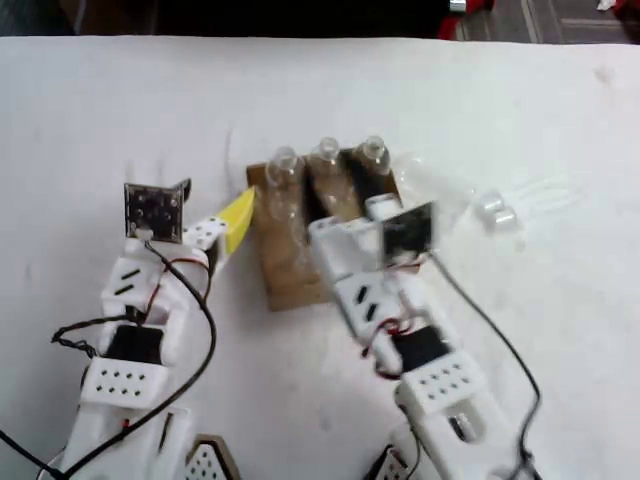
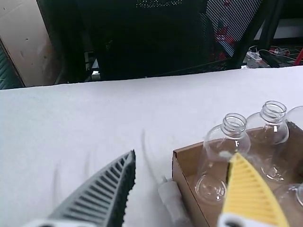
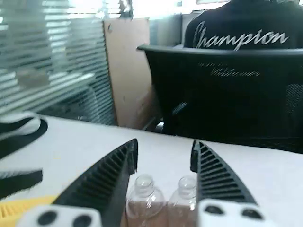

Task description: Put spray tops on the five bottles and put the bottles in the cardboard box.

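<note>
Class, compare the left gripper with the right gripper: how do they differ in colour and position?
The left gripper has one grey and one yellow finger; the right gripper has two dark ones. The left gripper is by the cardboard box; the right gripper is over the bottles inside. Both are open.

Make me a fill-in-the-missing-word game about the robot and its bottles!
From the high view, ___ bottles stand in a row in the cardboard box.
Their necks have no spray ___ on.
The left tool has one grey finger and one ___ finger.
The right tool has two ___ fingers.
Missing words: three, tops, yellow, black.
</note>
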`<move>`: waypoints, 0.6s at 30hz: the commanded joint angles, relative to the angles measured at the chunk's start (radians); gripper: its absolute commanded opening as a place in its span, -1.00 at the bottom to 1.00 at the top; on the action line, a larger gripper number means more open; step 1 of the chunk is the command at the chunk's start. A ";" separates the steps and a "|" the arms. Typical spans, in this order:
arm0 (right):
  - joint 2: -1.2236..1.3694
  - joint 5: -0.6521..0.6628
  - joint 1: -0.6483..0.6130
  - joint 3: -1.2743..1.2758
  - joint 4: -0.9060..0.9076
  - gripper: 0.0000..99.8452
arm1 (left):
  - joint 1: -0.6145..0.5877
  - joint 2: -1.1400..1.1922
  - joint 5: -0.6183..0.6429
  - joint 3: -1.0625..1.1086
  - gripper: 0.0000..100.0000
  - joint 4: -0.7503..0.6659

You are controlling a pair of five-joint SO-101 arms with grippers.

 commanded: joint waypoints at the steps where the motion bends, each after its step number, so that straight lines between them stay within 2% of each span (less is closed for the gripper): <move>1: -0.110 -0.009 0.140 -0.233 0.314 -0.77 | 0.008 -0.031 -0.014 -0.011 -0.41 -0.026; 5: -0.067 0.000 0.321 -0.460 0.556 -0.92 | 0.008 -0.031 -0.014 -0.011 -0.41 -0.026; 8: 0.028 0.000 0.452 -0.572 0.607 -0.86 | 0.008 -0.031 -0.014 -0.011 -0.41 -0.026; 11: 0.166 0.006 0.530 -0.640 0.619 -0.80 | 0.008 -0.031 -0.014 -0.009 -0.41 -0.026; 15: 0.404 0.195 0.550 -0.749 0.659 -0.79 | 0.008 -0.031 -0.014 -0.008 -0.41 -0.026; 18: 0.595 0.344 0.538 -0.875 0.768 -0.78 | 0.008 -0.031 -0.014 -0.008 -0.41 -0.026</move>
